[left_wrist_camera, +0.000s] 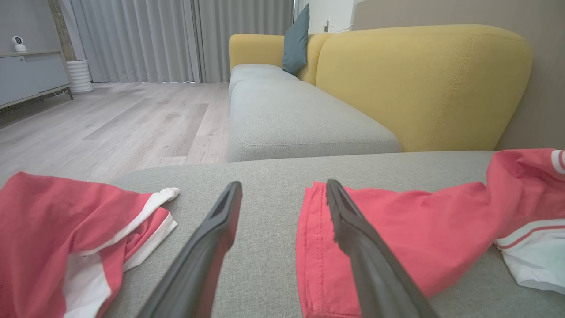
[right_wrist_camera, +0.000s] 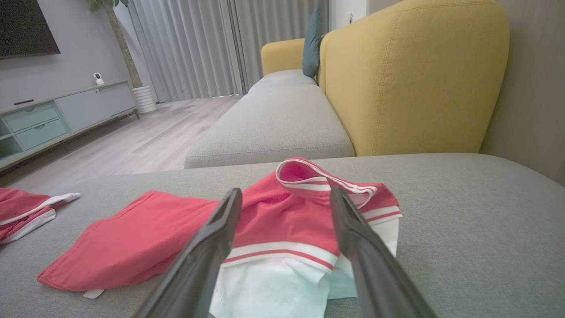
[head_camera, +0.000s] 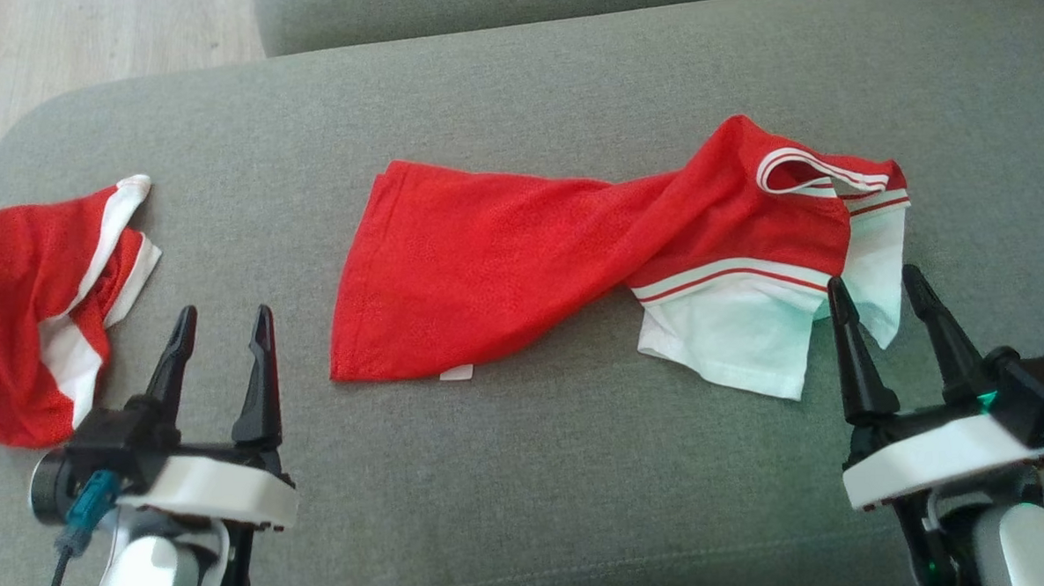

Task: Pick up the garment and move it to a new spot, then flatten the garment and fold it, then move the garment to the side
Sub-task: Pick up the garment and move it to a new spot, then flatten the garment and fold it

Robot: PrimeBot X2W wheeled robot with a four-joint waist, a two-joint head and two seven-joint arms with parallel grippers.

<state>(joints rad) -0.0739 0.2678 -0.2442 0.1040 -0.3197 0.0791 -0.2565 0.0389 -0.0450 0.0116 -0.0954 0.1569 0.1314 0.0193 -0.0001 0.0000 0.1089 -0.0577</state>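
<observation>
Red mesh garment [head_camera: 521, 267] with white sleeve and striped trim, twisted and rumpled, lying mid grey sofa cushion [head_camera: 530, 469]. Left gripper [head_camera: 226, 309] spread apart, holding nothing, over bare cushion between garment hem and second red-and-white garment [head_camera: 20, 306] at far left. Right gripper [head_camera: 871, 275] likewise spread, empty, tips at white sleeve edge, contact unclear.

A wide grey seat [head_camera: 582, 466] lies in front. Behind it stands a sofa with a yellow back [left_wrist_camera: 423, 88] and a dark teal pillow [left_wrist_camera: 296, 39]. The floor [left_wrist_camera: 132, 123] is pale wood. Long grey curtains [left_wrist_camera: 176, 39] hang at the far side. A low grey cabinet [right_wrist_camera: 66, 115] stands along the wall [right_wrist_camera: 75, 48].
</observation>
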